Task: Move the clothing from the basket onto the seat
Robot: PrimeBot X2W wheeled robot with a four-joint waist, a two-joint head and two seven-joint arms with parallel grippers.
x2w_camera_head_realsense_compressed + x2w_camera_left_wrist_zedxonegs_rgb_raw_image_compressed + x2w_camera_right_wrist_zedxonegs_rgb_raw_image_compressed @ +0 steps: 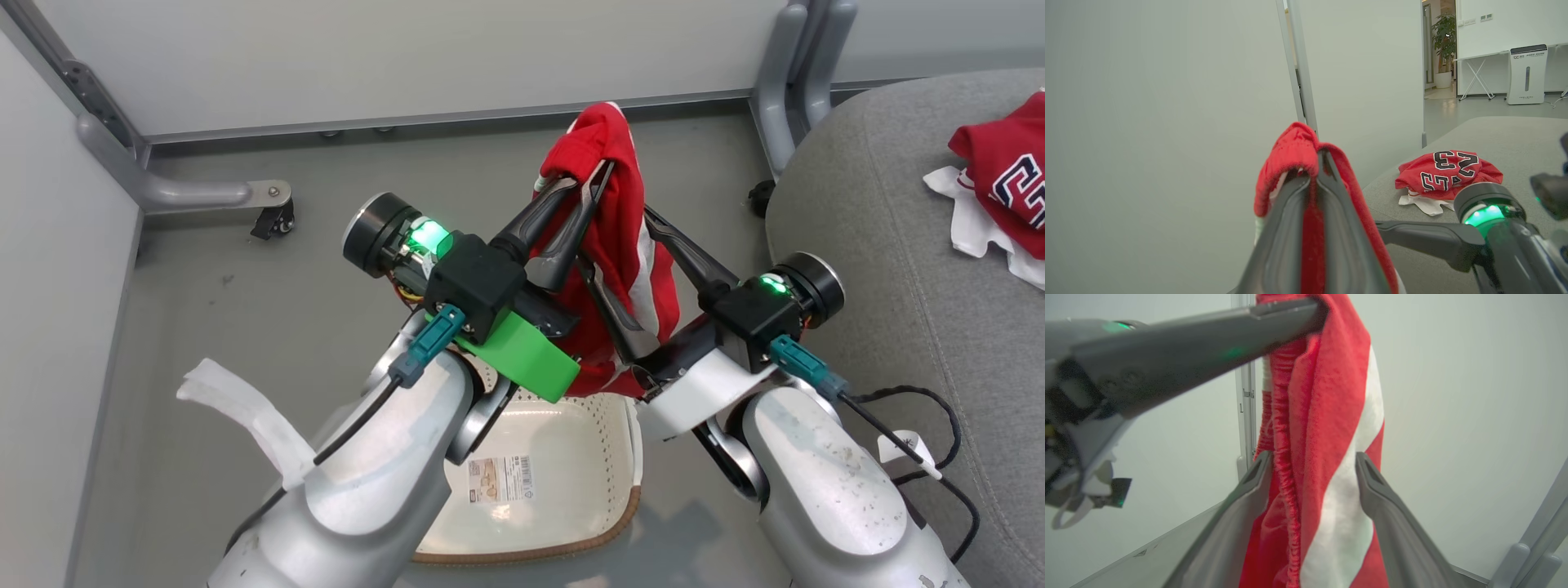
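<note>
The striped red garment point(614, 139) hangs in the air above the basket point(539, 554), its broad white stripe point(1355, 465) running down it. My left gripper point(589, 175) is shut on the garment's top fold point(1290, 153). My right gripper point(1312, 457) is open lower down, one finger on each side of the hanging cloth; in the head view the right gripper point(616, 241) comes in from the right. The numbered red garment point(1008, 175) lies crumpled on the grey seat point(882, 245), numerals up point(1447, 169). The basket's inside shows just a barcode sticker point(500, 478).
Grey partition panels close the back and left, with a castered metal foot point(273, 214) on the floor and a post point(796, 73) beside the seat. A black cable point(939, 429) lies on the seat's near edge. A white strip of tape sticks out from my left arm.
</note>
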